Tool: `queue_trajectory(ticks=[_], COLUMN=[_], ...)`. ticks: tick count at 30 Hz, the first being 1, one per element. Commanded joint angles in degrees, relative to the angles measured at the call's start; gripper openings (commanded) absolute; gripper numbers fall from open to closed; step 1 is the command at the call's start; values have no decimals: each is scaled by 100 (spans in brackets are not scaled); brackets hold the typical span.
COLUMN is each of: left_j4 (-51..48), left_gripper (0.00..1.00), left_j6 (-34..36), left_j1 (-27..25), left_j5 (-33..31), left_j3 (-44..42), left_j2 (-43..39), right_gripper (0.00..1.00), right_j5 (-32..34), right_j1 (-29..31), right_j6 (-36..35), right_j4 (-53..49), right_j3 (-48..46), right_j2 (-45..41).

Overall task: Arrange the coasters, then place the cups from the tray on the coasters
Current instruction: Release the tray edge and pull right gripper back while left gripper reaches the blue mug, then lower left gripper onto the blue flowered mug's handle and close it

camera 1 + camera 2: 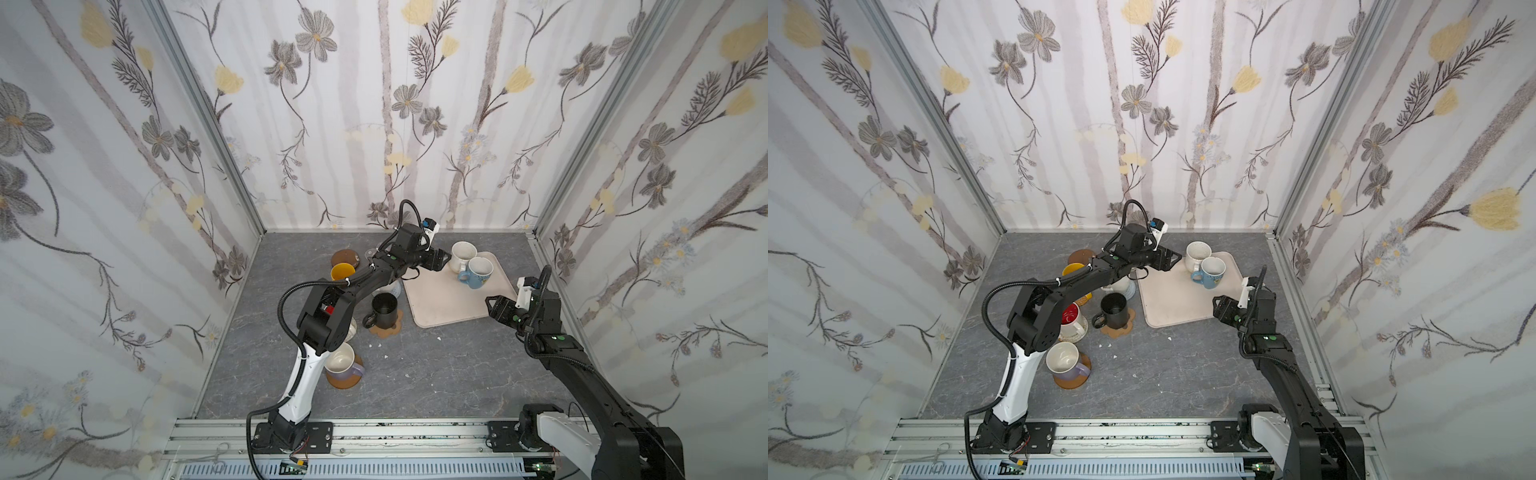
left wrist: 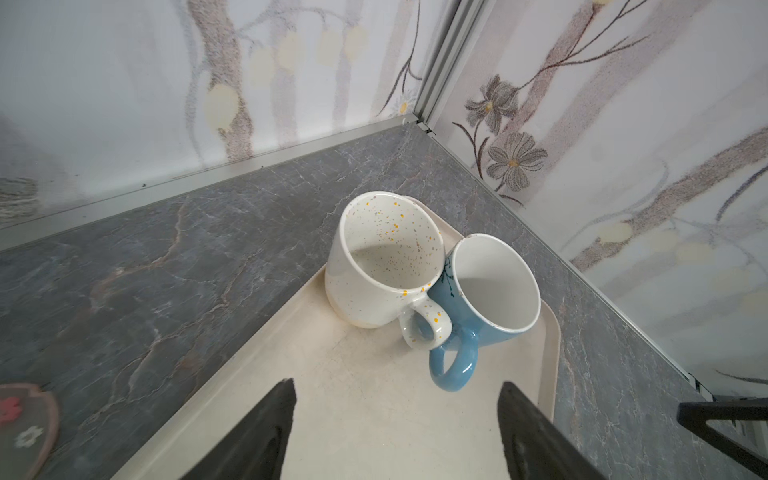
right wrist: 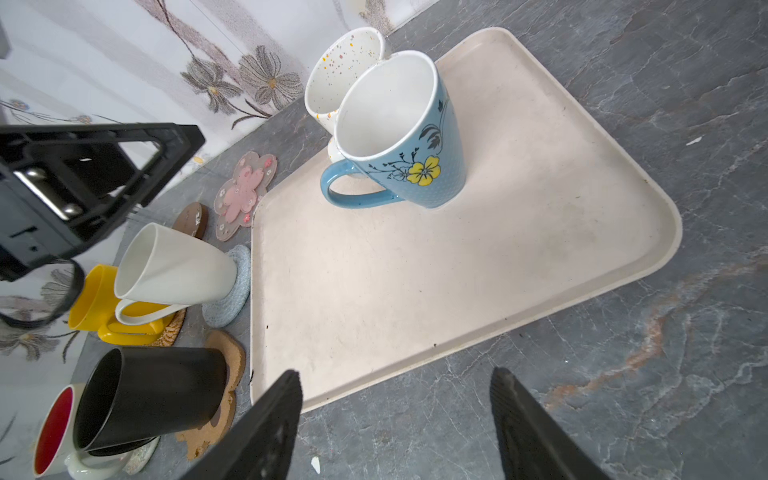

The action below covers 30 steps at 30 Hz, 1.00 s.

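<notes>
- Tray (image 1: 442,305) lies on the grey desk (image 1: 415,374), right of middle, toward the far side.
- Two cups stand upright in the tray's far part and touch each other: a speckled cream cup (image 1: 462,254) on the far side, a light blue cup (image 1: 478,273) just nearer and to its right.
- Left wrist view: both handles point toward the left claw (image 2: 395,382).
- Left claw is wide open and holds nothing. It hovers over the tray's far left part, just short of the two cups.
- Right claw (image 1: 489,306) has its fingers spread apart with nothing between them. It sits at the tray's near right corner, well apart from the cups.
- Black cup (image 1: 384,309) stands on the tan paw coaster (image 1: 390,330), just left of the tray.
- Plain white cup (image 3: 174,266) stands on the grey-blue woven coaster (image 3: 232,299), which touches the tray's left edge.
- Yellow cup (image 1: 343,271) stands on the orange rattan coaster (image 1: 1086,298), left of the white cup.
- Cup with red inside (image 1: 1070,316) stands on the pale woven coaster (image 1: 1082,331), partly under the left arm.
- Lavender cup (image 1: 343,361) stands on a brown disc (image 1: 343,383), nearest of all, on the left.
- Pink flower coaster (image 3: 245,191) is bare, beside the tray's far left corner.
- Second brown disc (image 1: 345,257) is bare, far left.
</notes>
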Motion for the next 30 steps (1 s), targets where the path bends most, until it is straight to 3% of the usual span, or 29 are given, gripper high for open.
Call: queue_trajectory(ticks=[1, 9, 30], left_j4=[130, 130, 130], left_gripper=[80, 80, 73], left_j6=[135, 242, 567], left_j1=[-90, -259, -641], left_j5=[263, 367, 262], left_j3=[289, 556, 158], left_j2=[295, 797, 778], right_gripper=[78, 100, 100], right_j5=[-516, -480, -383], right_j1=[-196, -334, -374], right_j6=[20, -59, -77], right_j4=[249, 249, 372], right_j3=[-42, -231, -464], right_j2=[-31, -225, -436])
